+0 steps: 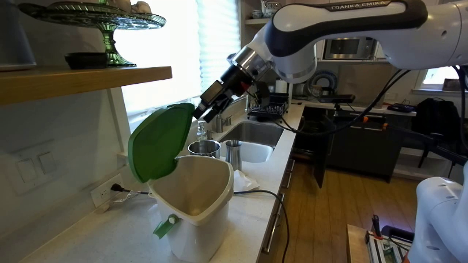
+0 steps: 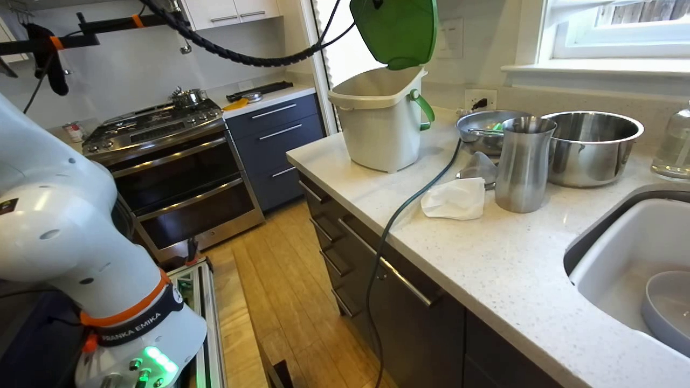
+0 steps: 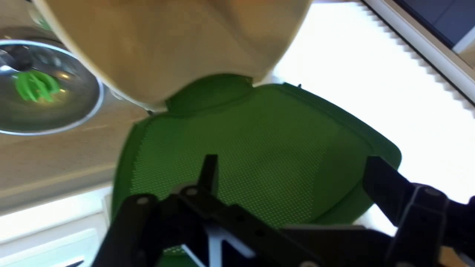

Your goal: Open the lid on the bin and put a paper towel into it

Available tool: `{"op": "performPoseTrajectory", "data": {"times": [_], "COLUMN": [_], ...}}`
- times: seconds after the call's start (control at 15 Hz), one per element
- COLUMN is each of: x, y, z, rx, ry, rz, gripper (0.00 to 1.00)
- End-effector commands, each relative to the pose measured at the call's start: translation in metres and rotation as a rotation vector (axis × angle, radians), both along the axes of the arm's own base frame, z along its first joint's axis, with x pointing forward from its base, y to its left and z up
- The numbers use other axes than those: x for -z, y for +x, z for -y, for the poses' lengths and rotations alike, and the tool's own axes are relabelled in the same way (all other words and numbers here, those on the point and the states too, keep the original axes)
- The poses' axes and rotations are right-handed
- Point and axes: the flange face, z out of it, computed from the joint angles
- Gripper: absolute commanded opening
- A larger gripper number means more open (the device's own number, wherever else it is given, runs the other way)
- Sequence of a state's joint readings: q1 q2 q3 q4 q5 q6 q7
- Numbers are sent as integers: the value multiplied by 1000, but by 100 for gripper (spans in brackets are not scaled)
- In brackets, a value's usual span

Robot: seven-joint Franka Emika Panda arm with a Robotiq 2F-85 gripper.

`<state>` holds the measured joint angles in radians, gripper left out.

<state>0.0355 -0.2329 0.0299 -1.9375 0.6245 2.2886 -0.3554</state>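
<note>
The cream-beige bin (image 1: 199, 235) stands upright on the counter, and it also shows in an exterior view (image 2: 380, 129) and in the wrist view (image 3: 193, 48). Its green lid (image 1: 161, 142) is swung open and stands up from the hinge. The lid shows in an exterior view (image 2: 401, 32) and fills the middle of the wrist view (image 3: 252, 137). My gripper (image 1: 202, 116) is beside the lid's upper edge; whether it touches cannot be told. In the wrist view its fingers (image 3: 292, 161) are wide apart with nothing between them. A white crumpled paper towel (image 2: 454, 199) lies on the counter (image 1: 244, 181).
A tall metal cup (image 2: 522, 164), a metal pot (image 2: 590, 148) and a metal bowl (image 2: 488, 143) stand near the towel. A blue cable (image 2: 401, 207) crosses the counter edge. A sink (image 1: 256, 133) lies beyond. A wooden shelf (image 1: 84, 82) juts from the wall.
</note>
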Motion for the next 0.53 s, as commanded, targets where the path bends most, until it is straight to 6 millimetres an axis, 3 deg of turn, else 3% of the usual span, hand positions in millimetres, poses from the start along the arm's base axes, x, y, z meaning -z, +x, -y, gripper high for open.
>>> {"op": "performPoseTrajectory", "data": {"times": [0.0, 0.2, 0.47], "x": [3, 9, 37], "y": [-35, -54, -68], "z": [37, 75, 115], "rx": [92, 148, 154], "ry": [-133, -254, -270], "rz": [-133, -246, -395], "gripper": [100, 100, 100]}}
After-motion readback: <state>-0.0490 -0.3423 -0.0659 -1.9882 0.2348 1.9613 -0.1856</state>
